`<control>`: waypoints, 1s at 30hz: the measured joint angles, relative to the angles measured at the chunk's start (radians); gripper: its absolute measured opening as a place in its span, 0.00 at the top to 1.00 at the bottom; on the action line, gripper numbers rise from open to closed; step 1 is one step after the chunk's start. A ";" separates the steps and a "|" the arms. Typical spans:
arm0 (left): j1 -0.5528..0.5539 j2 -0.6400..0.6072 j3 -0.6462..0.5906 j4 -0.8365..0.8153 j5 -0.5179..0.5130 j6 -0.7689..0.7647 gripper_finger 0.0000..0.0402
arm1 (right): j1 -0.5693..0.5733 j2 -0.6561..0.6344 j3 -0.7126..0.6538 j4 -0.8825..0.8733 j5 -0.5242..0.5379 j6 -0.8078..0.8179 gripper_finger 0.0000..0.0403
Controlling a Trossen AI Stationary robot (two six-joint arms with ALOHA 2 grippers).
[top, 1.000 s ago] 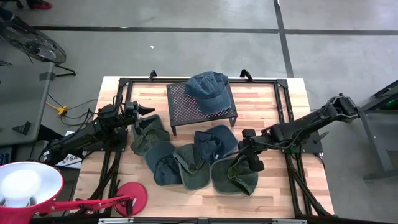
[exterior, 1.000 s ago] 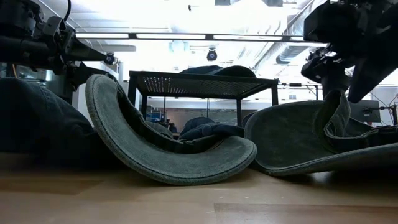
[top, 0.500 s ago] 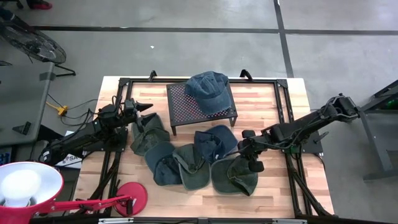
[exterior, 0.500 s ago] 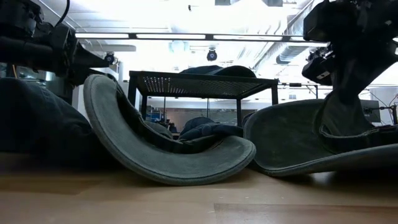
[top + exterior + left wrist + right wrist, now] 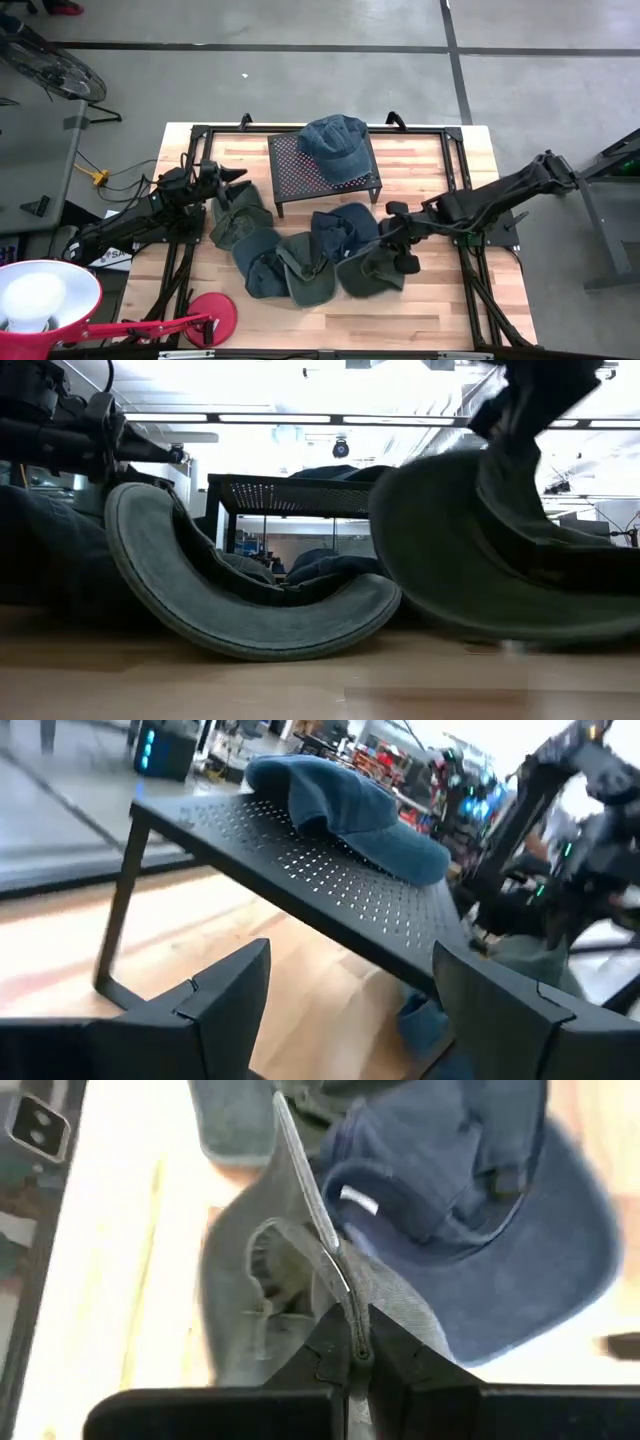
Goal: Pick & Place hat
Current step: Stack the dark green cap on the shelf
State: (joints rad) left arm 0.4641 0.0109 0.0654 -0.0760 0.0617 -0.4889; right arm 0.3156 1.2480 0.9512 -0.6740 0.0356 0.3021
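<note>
A grey-green hat (image 5: 368,270) near the table's front right hangs tipped up from my right gripper (image 5: 396,240), which is shut on it; it fills the right of the low view (image 5: 480,550). Beside it lies a blue hat (image 5: 470,1180). Another blue hat (image 5: 335,142) rests crown up on the black perforated stand (image 5: 300,175) at the back. My left gripper (image 5: 234,174) hovers open at the left, over an olive hat (image 5: 238,215), its fingers (image 5: 230,995) pointing at the stand (image 5: 330,890). My right gripper pinches a thin raised edge of the grey-green hat (image 5: 343,1302) between its two shut fingers. The fingers come from above, slanting down from the table's right. The hat hangs below them, tipped on edge; I cannot tell whether its lower part (image 5: 500,630) is on the table.
Several more hats lie bunched in the table's middle (image 5: 300,262), one curled brim (image 5: 250,610) close to the low camera. A red lamp (image 5: 205,318) stands at the front left. Black frame rails (image 5: 470,270) run along the table's sides.
My right gripper has shut on the grey-green hat's edge, then risen. The hat has come up off the table, from lying flat to standing tipped and bunched. The curled hat beside it has shifted a little.
</note>
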 joint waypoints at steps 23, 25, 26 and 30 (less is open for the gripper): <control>0.000 0.000 0.000 0.036 0.256 -0.700 0.31 | -0.006 0.000 0.415 -0.015 0.129 -0.397 1.00; 0.000 0.000 0.000 0.024 0.256 -0.732 0.31 | -0.018 0.000 0.415 0.049 0.125 -0.452 1.00; 0.000 0.000 0.001 0.014 0.251 -0.749 0.31 | -0.026 0.000 0.415 0.079 0.118 -0.479 1.00; 0.000 0.000 0.002 0.006 0.251 -0.753 0.31 | -0.060 0.000 0.415 0.203 0.073 -0.590 1.00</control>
State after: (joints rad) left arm 0.4644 0.0113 0.0673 -0.0701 0.3127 -1.2423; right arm 0.2555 1.2480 1.3659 -0.4713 0.1082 -0.2879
